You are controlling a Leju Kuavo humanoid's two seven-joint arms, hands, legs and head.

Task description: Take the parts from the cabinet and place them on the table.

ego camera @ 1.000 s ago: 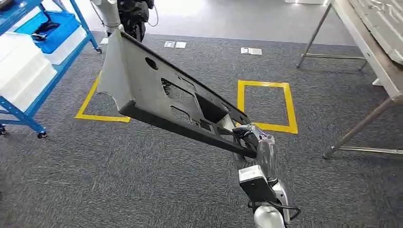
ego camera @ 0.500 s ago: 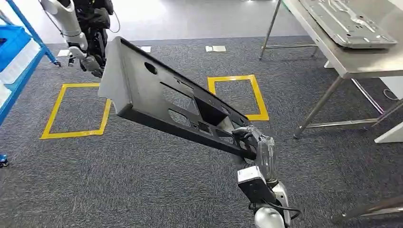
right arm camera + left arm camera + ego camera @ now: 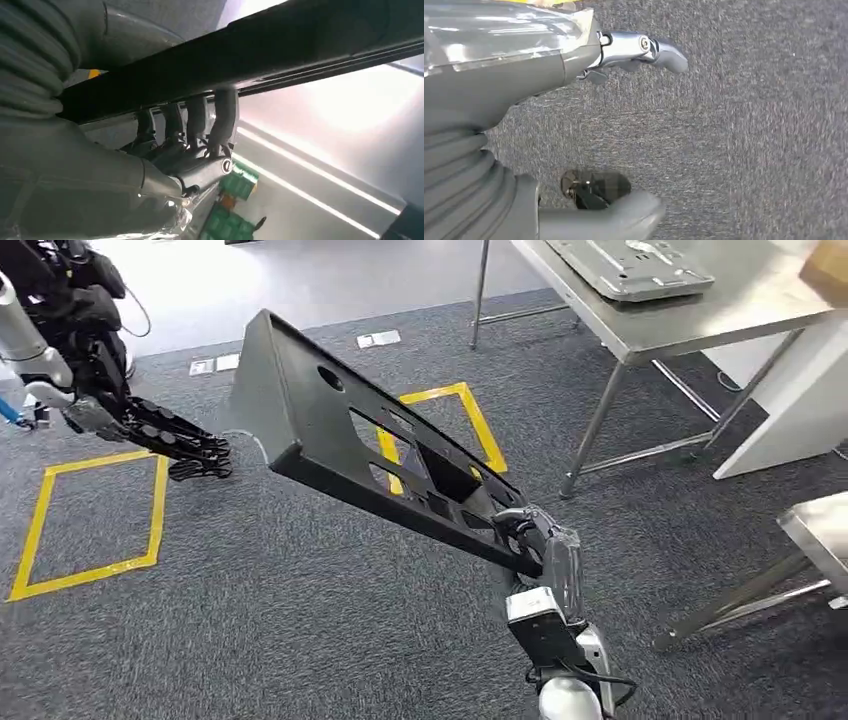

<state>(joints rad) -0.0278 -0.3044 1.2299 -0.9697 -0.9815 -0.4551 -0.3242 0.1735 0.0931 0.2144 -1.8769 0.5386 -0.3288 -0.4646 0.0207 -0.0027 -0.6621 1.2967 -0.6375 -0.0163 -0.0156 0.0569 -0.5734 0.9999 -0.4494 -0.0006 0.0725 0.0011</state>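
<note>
Transport stage: right robot hand (image 3: pixel 535 545) grips black panel (image 3: pixel 350 440); left robot hand (image 3: pixel 624 50) empty, fingers apart; desk (image 3: pixel 690 315) at 2 o'clock, placement pending.

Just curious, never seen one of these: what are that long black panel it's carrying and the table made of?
The black panel looks like moulded plastic, matte with a slight sheen: sharp cut-out holes and a thin folded edge, held by the right hand. Painted metal can't be ruled out. The table looks like bare brushed metal, probably steel: grey, dully reflective, on thin metal legs.
</note>
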